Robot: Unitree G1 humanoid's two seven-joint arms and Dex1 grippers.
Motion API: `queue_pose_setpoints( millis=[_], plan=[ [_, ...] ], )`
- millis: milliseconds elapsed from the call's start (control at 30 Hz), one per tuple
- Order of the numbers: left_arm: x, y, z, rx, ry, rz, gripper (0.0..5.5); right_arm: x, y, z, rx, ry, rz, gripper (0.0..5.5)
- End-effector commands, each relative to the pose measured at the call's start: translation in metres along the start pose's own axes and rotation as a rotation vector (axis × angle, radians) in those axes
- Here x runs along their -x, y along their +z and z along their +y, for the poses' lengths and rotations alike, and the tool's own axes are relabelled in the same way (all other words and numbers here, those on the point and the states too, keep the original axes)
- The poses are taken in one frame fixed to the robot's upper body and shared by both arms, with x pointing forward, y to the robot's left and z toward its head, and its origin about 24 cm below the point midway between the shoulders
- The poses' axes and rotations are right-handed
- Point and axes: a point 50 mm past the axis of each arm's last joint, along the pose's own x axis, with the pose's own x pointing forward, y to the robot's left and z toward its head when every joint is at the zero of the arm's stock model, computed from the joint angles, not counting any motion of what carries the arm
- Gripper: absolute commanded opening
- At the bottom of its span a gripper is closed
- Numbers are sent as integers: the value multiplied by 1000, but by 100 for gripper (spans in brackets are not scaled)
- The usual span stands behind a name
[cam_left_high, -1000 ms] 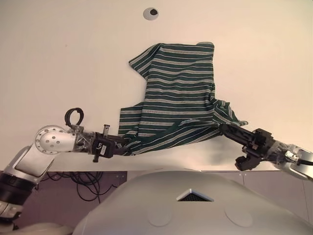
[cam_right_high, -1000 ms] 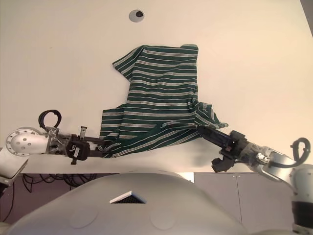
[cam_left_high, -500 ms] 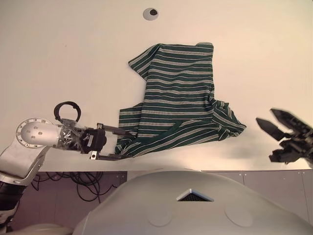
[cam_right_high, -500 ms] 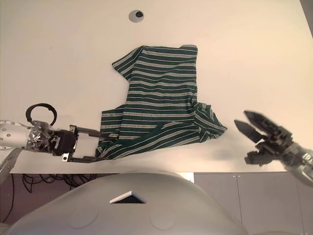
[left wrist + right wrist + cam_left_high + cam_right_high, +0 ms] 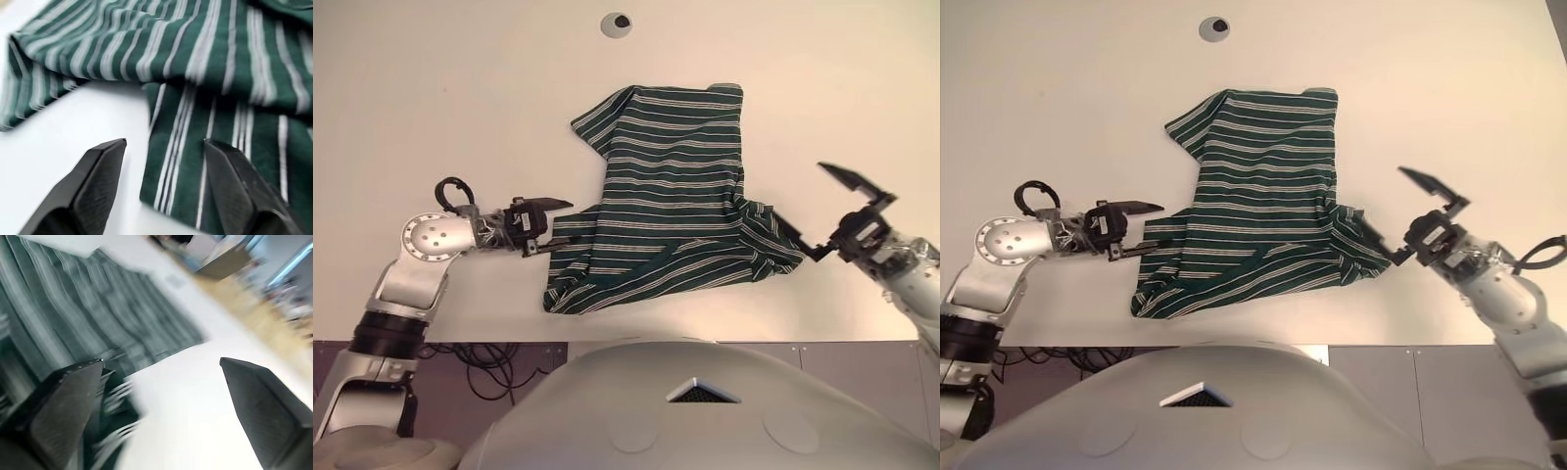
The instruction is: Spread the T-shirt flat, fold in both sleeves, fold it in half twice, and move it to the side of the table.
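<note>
Table (image 5: 431,117): T-shirt (image 5: 671,196) lies between left hand (image 5: 566,221) and right hand (image 5: 802,193).

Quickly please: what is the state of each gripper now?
Left gripper: open, holding nothing.
Right gripper: open, holding nothing.

Plain cream table (image 5: 431,98), rumpled green striped T-shirt (image 5: 671,196) lying mid-table, small round cable grommet (image 5: 618,23) at its 12 o'clock.

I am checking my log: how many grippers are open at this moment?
2. The left gripper is open at the T-shirt's left edge. The right gripper is open beside its bunched right edge. Neither is closed on cloth.
</note>
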Motion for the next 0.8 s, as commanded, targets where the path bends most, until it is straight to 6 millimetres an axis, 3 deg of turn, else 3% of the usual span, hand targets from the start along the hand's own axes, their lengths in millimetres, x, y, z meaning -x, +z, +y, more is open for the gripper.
queue_pose_setpoints(
  millis=[33, 167, 233, 333, 467, 667, 800],
  plan=[
    [-2, -35, -9, 41, -4, 198, 287, -9, -34, 16, -33, 76, 161, 436],
    [17, -58, -35, 23, -174, 346, 287, 2, -57, 23, -23, 189, 327, 436],
    [35, -65, -32, 35, -189, 422, 287, 18, -69, 20, -15, 222, 438, 436],
    [66, -70, -13, 16, -115, 542, 287, 41, -74, 12, -44, 240, 522, 436],
    [76, -63, 10, 26, 51, 579, 287, 49, -72, 7, -78, 239, 511, 436],
    [68, -38, -7, 36, -81, 478, 287, 54, -68, 12, -112, 239, 497, 436],
    [80, -15, -8, -27, -195, 410, 287, 52, -51, 14, -139, 201, 401, 436]
  ],
)
